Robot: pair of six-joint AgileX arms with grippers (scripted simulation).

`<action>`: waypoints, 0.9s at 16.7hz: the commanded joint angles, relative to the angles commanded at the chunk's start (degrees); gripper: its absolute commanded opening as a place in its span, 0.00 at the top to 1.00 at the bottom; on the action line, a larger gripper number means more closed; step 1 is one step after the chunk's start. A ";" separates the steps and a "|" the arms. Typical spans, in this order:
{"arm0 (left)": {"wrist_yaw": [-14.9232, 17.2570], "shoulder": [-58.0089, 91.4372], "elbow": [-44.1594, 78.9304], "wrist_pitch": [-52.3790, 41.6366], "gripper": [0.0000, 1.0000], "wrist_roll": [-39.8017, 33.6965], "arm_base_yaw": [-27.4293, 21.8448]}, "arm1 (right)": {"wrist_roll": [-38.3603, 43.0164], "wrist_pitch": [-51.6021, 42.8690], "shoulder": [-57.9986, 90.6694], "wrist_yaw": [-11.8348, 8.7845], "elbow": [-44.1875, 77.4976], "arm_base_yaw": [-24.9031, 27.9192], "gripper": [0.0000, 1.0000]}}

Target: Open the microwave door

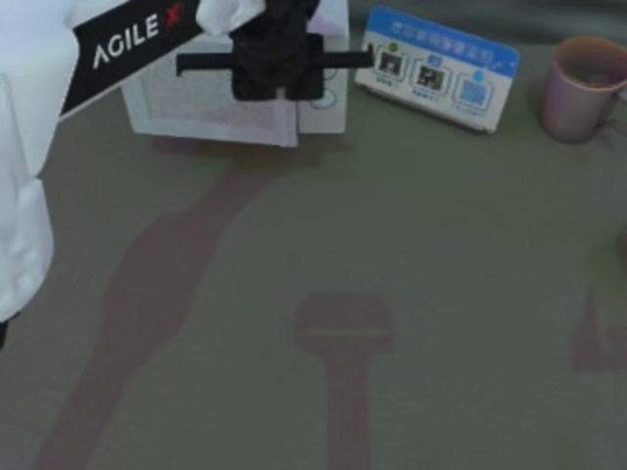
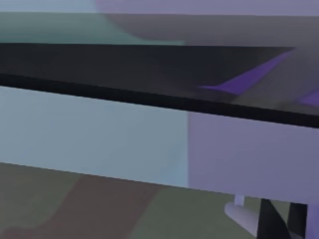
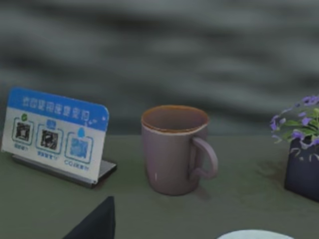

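The microwave [image 1: 235, 98] is sitting at the upper left of the top view, at the far edge of the bench [image 1: 441, 294]. The left tool [image 1: 279, 59] is hovering right over its front, its dark body hiding the seam between the microwave door [image 1: 211, 110] and the knob panel. The door's lower right corner is looking slightly swung out from the body, so I judge the opening as barely begun, with most of the swing left to do. Whether the left tool is wide, narrow or gripping the door edge, I cannot tell (its own wrist view is showing only a dark gap between pale panels).

The right arm is sitting idle out of the top view.

A blue-topped sign card [image 1: 438, 69] is standing just right of the microwave, and a pink mug [image 1: 580, 88] farther right, both clear of the door's arc as far as I can judge. A potted plant [image 3: 304, 159] is showing only in the right wrist view.
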 joint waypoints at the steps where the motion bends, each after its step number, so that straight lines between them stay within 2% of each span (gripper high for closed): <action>1: 0.36 -0.84 -1.59 0.66 1.00 0.94 0.15 | 0.00 0.00 0.00 0.00 0.00 0.00 0.00; 5: 1.76 -4.40 -6.97 3.56 1.00 4.26 0.67 | 0.00 0.00 0.00 0.00 0.00 0.00 0.00; 15: 1.86 -4.78 -7.28 3.91 1.00 4.48 0.71 | 0.00 0.00 0.00 0.00 0.00 0.00 0.00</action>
